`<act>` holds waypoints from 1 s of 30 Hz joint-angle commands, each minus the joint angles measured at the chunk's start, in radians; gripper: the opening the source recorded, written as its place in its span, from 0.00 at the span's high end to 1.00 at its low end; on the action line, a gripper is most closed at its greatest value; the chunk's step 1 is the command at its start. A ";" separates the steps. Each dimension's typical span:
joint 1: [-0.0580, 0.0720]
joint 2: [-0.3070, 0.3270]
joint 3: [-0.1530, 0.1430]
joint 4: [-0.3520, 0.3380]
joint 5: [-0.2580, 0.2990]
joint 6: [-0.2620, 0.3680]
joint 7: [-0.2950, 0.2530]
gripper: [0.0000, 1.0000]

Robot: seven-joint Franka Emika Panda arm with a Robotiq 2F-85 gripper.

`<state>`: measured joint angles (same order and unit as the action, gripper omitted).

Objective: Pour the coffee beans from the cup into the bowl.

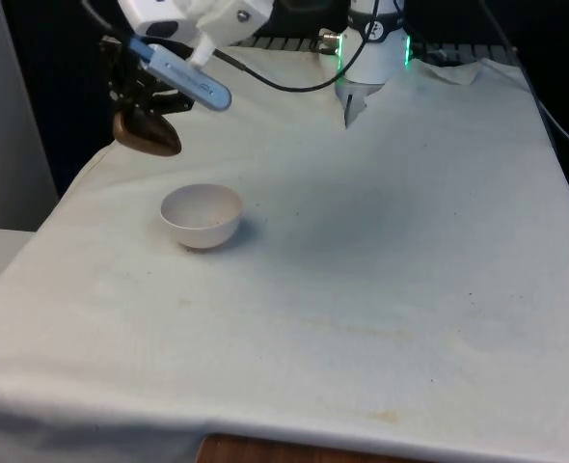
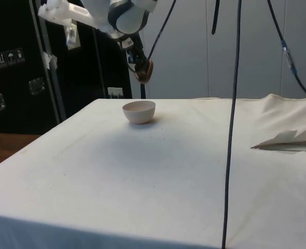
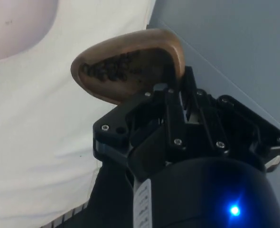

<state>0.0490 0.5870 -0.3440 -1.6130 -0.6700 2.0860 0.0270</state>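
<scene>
1. The pincer (image 1: 140,106) hangs in the air above the bench (image 1: 381,289), near the edge at the front view's left, and its fingers are closed on the rim of a brown cup (image 1: 148,133)
2. The cup is tilted strongly, nearly on its side, and it hangs just under the pincer; in the wrist view the cup (image 3: 130,64) shows its open mouth, and dark coffee beans (image 3: 109,69) lie inside against the lower wall
3. In the side view the cup (image 2: 144,71) is held clear of the cloth, higher than the bowl (image 2: 139,111) and a little behind it
4. The bowl (image 1: 202,216) is pale, round and upright on the white cloth, and it stands near the cup but lower and more toward the camera in the front view; the two do not touch
5. I cannot tell from the front and side views if there are any beans inside the bowl
6. In the wrist view a part of the bowl (image 3: 16,23) appears as a pale round shape on the cloth, apart from the cup
7. A black cable (image 2: 231,129) hangs down in front of the bench in the side view
</scene>
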 commanded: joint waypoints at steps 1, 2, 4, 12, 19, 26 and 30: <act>0.009 0.001 -0.002 0.000 -0.012 -0.010 0.016 1.00; 0.012 0.000 0.003 0.000 -0.016 -0.018 0.027 1.00; 0.013 0.000 0.006 0.000 -0.018 -0.022 0.032 1.00; 0.022 0.004 0.030 0.003 -0.020 -0.056 0.073 1.00; 0.027 0.023 0.041 0.016 -0.057 -0.078 0.134 1.00; 0.031 0.045 0.052 0.034 -0.085 -0.102 0.180 1.00; 0.026 0.046 0.058 0.036 -0.085 -0.105 0.183 1.00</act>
<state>0.0750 0.6330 -0.2860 -1.5770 -0.7550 1.9810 0.2100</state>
